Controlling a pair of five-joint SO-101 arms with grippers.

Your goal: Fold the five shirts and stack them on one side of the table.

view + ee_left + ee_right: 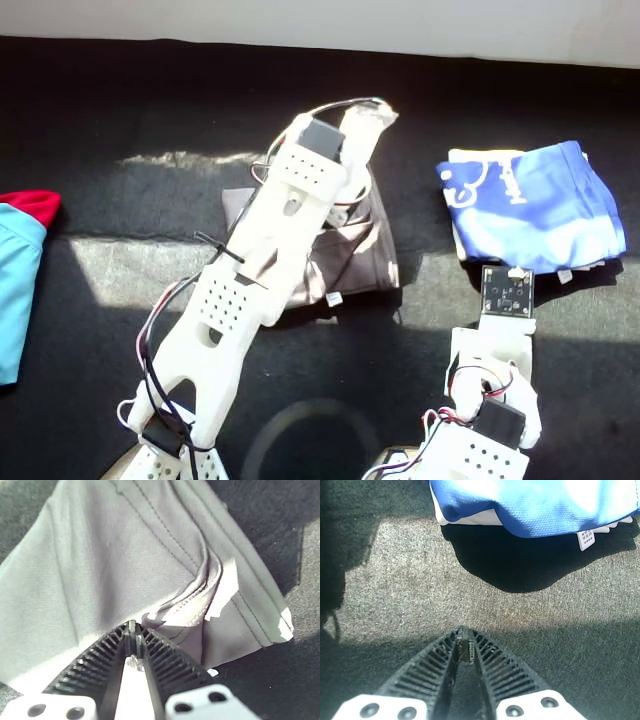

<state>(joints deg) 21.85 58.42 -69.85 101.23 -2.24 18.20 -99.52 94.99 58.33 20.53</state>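
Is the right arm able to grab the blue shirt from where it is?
Probably yes. The right gripper sits just short of the blue shirt, with only bare dark mat between them. Its jaws are shut, so it would need to open first.

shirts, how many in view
3: a grey shirt mid-table, a blue shirt at right, a turquoise shirt at the left edge; red cloth beside it may be another.
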